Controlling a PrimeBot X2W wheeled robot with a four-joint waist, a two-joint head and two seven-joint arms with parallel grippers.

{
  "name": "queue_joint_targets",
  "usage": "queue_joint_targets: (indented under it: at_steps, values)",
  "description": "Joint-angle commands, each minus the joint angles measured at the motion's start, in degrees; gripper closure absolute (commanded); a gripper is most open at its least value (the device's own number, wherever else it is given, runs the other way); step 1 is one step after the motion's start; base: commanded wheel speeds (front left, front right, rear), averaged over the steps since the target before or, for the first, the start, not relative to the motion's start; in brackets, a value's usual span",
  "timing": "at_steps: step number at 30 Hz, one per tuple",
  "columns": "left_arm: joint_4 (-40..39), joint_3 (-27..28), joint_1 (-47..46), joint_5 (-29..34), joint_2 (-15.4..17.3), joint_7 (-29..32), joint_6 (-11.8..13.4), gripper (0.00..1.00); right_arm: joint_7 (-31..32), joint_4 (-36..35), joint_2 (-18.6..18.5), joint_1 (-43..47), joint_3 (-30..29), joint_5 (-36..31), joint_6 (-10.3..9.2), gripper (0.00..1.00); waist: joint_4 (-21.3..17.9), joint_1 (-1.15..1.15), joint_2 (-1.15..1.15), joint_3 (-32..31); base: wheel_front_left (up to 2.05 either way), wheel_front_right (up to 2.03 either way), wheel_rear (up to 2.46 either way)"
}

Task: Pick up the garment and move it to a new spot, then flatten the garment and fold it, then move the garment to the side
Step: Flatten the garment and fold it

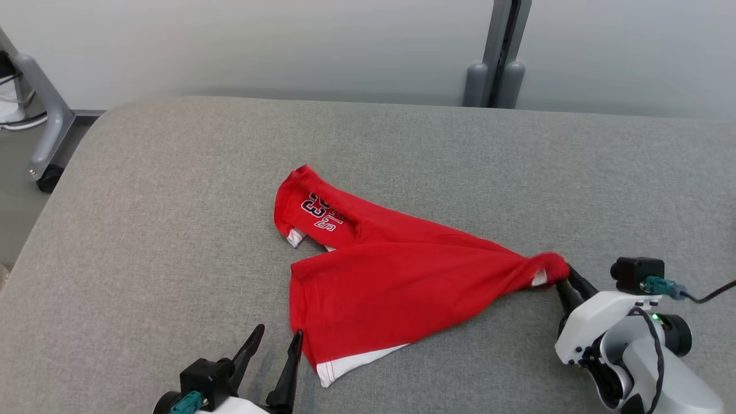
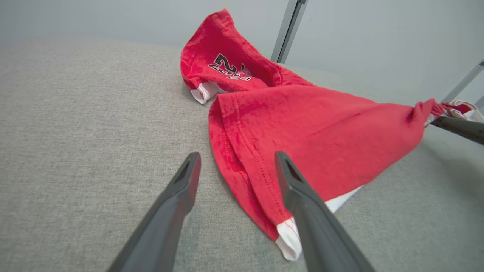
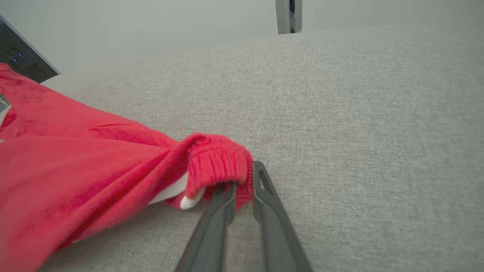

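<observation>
The garment (image 1: 391, 276) is a pair of red shorts with white trim and a dark number print, lying rumpled on the grey cushion (image 1: 172, 190). Its right end is bunched into a point and pinched by my right gripper (image 1: 566, 279), which is shut on the ribbed waistband (image 3: 223, 162). My left gripper (image 1: 279, 339) stands open at the bottom left, its right finger beside the near hem; in the left wrist view, the garment (image 2: 314, 132) edge runs between the fingers (image 2: 298, 189). The fabric is stretched taut toward the right.
The grey cushion fills most of the head view, with its rounded left edge falling to the floor. A grey frame leg with a caster (image 1: 49, 178) stands at far left. A grey post (image 1: 497, 63) rises behind the cushion against a pale wall.
</observation>
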Motion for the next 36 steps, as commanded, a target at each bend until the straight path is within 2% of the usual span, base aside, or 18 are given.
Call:
queue_joint_targets:
  at_steps: [1,5,7,12,17,27,36]
  values:
    - [0.0,0.3,-0.1,0.4,0.2,-0.1,-0.2,0.00,-0.8,0.0,0.1,0.9,-0.3,-0.2,0.00,0.00,-0.3,0.00,0.00,-0.4,0.00,0.00,0.00]
    - [0.0,0.9,0.9,1.0,0.2,-0.1,-0.2,0.00,-4.2,-1.0,0.5,1.6,-2.2,-3.2,0.00,0.00,-1.0,0.00,0.00,-1.7,0.00,0.00,0.00]
    - [-0.3,0.9,1.4,1.2,0.2,-0.1,-0.3,0.00,-5.3,-3.0,0.7,3.4,-5.6,-6.4,0.00,0.00,-1.8,0.00,0.00,-2.9,0.00,0.00,0.00]
    - [-0.2,0.3,2.9,1.3,0.2,-0.1,-0.2,0.00,-5.4,-14.0,2.9,11.0,-16.7,-13.4,0.00,0.00,-3.2,0.00,0.00,-4.9,0.00,0.00,0.00]
    - [0.3,-1.2,4.1,1.5,0.2,-0.1,-0.3,0.00,-5.4,-21.5,5.8,18.9,-23.2,-18.1,0.00,0.00,-4.5,0.00,0.00,-5.7,0.00,0.00,0.00]
    - [4.8,-6.5,4.7,0.6,0.3,-0.1,-0.3,0.00,-5.4,-24.9,7.3,24.1,-24.6,-20.6,0.00,0.00,-7.1,0.00,0.00,-5.0,0.00,0.00,0.00]
    - [8.7,-6.7,2.6,-1.4,0.2,-0.1,-0.3,0.00,-5.4,-25.0,7.3,23.2,-24.6,-20.9,0.00,0.00,-9.4,0.00,0.00,-4.3,0.00,0.00,0.00]
